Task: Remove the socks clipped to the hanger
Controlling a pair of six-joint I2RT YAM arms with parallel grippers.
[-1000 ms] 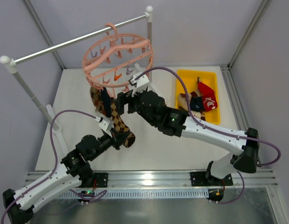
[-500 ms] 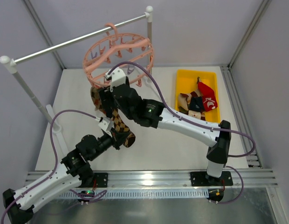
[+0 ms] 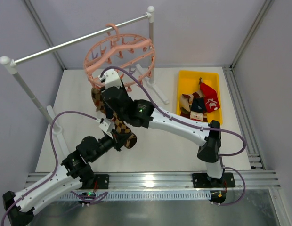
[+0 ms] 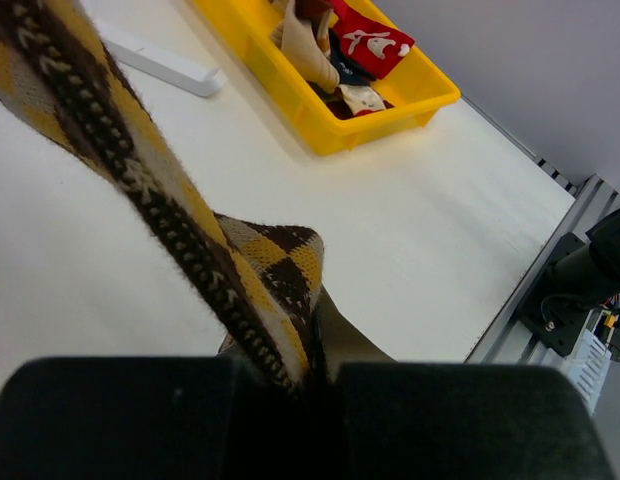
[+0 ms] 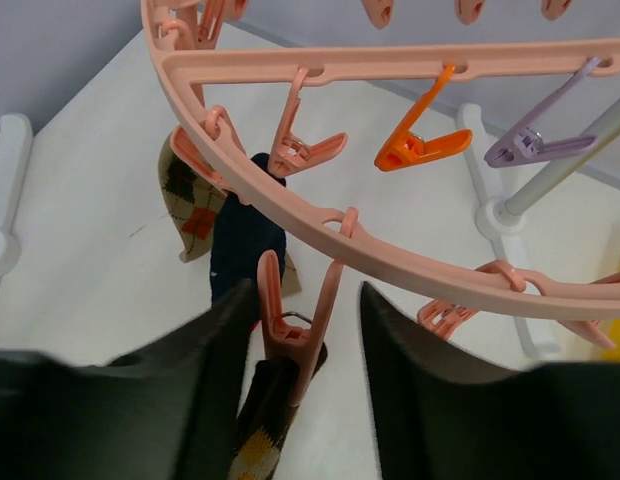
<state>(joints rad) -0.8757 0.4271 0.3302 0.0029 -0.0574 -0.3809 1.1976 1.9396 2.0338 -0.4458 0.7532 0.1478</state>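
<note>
The salmon-pink hanger (image 3: 120, 52) hangs from the rail. Below its near rim, a pink clip (image 5: 295, 320) grips the top of a brown-and-yellow argyle sock (image 3: 120, 125). My right gripper (image 5: 305, 340) is open and straddles that clip: the left finger lies close to it, the right finger stands apart. My left gripper (image 4: 325, 375) is shut on the lower end of the same sock (image 4: 140, 170), which runs taut up to the left. A navy sock (image 5: 245, 235) and a tan argyle sock (image 5: 190, 200) hang from clips farther along the ring (image 5: 410, 265).
A yellow bin (image 3: 198, 75) at the right of the table holds several loose socks. The grey rail (image 3: 66, 44) rests on white posts, with one post foot (image 3: 158, 92) behind my right arm. Orange (image 5: 415, 140) and purple (image 5: 545, 140) clips hang bare.
My right arm has swung left, up under the hanger's near rim. Its jaws have narrowed around the clip that holds the argyle sock. The left arm and sock have stayed put.
</note>
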